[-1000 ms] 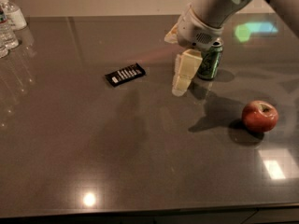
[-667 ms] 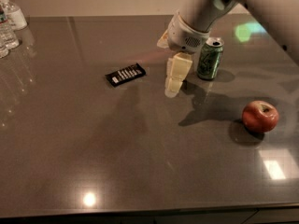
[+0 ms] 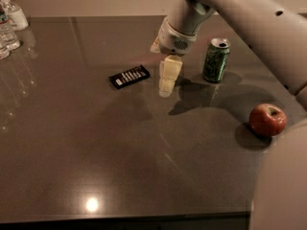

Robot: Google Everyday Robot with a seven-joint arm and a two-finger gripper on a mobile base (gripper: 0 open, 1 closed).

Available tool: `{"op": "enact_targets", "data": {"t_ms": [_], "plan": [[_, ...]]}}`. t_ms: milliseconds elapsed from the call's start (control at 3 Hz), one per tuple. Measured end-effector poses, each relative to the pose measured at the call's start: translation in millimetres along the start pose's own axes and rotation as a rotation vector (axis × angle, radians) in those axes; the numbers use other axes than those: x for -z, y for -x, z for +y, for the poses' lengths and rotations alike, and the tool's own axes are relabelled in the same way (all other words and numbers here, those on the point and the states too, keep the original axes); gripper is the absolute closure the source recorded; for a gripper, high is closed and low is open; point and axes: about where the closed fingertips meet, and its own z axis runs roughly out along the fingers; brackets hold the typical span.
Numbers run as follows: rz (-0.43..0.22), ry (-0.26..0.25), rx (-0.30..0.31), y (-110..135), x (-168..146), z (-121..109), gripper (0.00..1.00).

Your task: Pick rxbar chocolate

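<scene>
The rxbar chocolate lies flat on the bench. Just right of it hangs the pincer, spread wide; farther right, a green soda can and red apple.

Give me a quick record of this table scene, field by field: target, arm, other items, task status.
target: rxbar, lying flat on the table
arm: gripper just right of the rxbar, not touching it
others: can upright, right of the gripper; apple near the right edge; bottles far left
status: rxbar not yet picked
</scene>
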Motion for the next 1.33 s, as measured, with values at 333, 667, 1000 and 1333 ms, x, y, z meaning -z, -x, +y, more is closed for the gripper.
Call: {"op": "enact_targets", "data": {"t_ms": [333, 667, 1000, 1333], "plan": [[0.012, 0.012, 0.015, 7, -17, -18, 0.00], [0.020, 0.025, 0.028, 16, -32, -32, 0.00], [0.028, 0.043, 0.049, 27, -43, -41, 0.00], [0.028, 0.071, 0.072, 39, -53, -45, 0.00]]}}
